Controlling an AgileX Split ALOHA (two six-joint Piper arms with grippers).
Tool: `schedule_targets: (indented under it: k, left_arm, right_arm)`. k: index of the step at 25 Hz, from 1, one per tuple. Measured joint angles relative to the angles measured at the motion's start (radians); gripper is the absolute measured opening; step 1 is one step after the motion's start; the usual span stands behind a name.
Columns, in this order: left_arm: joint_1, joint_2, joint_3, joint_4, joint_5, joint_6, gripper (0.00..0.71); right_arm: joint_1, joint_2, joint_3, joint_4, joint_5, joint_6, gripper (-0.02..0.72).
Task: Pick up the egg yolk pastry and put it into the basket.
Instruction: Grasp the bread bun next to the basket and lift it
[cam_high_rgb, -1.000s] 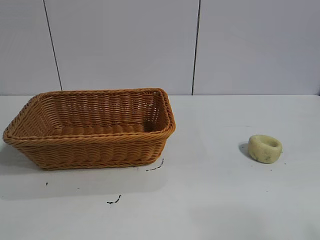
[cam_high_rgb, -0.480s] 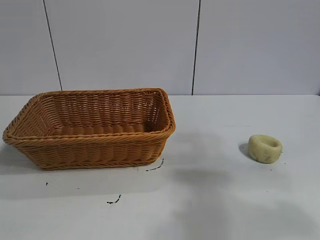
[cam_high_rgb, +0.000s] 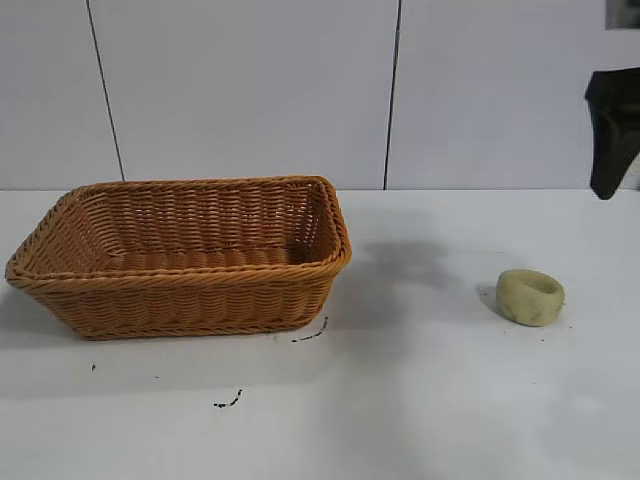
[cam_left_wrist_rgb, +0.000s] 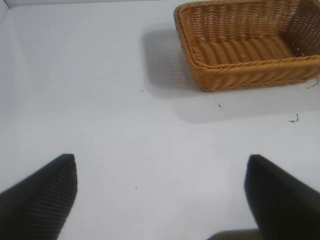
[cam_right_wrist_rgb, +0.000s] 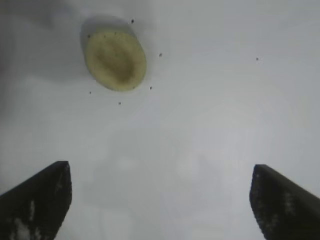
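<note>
The exterior view looks level across the surface at the basket. The left wrist view looks down toward that basket from farther off. The right wrist view faces straight down, well apart from it.

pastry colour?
Pale yellowish-green, with a darker dimple on top; the egg yolk pastry shows best in the right wrist view.

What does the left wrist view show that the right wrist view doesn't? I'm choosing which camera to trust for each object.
Only the left wrist view shows the basket, with nothing visible inside it, beyond the open left gripper. Only the right wrist view shows the pastry, lying ahead of the open right gripper with dark specks around it. Both show the white table and wide-apart fingertips gripping nothing.
</note>
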Motion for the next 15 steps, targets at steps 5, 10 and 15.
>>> schedule_targets:
  k: [5, 10, 15]
  left_arm:
    - [0.0, 0.0, 0.0, 0.0, 0.0, 0.0, 0.693]
    - [0.0, 0.0, 0.0, 0.0, 0.0, 0.0, 0.693]
    - [0.0, 0.0, 0.0, 0.0, 0.0, 0.0, 0.693]
  right_arm:
    - [0.038, 0.142, -0.108, 0.012, -0.013, -0.022, 0.695]
    - [0.103, 0.25, -0.12, 0.018, -0.067, -0.026, 0.695]
    - [0.113, 0.336, -0.12, 0.012, -0.117, -0.013, 0.695]
